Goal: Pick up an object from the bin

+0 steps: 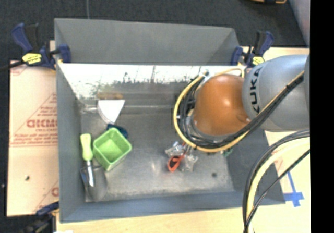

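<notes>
On the floor of the grey metal bin (151, 127), you have the gripper (181, 152) low at middle-right, over a small red-and-clear thing (173, 164), its opening impossible to tell, well apart from the green cup (111, 148) at left.

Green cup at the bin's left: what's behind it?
A small blue thing peeks past the green cup's far corner, mostly covered; a white cone-like piece lies beyond.

Green cup (111, 147), white cone (110, 109), small red clip (174, 162), grey bin (146, 44).
</notes>
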You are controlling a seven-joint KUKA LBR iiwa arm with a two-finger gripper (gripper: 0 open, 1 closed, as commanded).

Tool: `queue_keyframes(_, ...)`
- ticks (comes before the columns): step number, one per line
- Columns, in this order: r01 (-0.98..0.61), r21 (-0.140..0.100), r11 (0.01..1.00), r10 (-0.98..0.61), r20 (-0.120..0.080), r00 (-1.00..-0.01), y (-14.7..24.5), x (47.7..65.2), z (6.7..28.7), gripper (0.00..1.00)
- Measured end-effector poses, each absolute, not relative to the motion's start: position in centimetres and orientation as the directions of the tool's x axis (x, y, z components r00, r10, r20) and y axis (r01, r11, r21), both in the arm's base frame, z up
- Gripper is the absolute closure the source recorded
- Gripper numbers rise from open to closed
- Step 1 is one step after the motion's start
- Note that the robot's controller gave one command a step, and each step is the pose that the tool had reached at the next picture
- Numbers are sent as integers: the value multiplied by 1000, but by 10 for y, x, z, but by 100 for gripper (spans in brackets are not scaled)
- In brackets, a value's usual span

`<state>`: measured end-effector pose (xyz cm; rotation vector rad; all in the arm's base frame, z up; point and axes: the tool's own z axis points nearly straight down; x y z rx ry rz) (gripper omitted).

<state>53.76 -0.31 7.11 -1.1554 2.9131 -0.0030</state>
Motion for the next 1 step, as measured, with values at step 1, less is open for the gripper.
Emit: queue_keyframes(1,-683,-4,730,-683,-6,-730,-4,537,81,100)
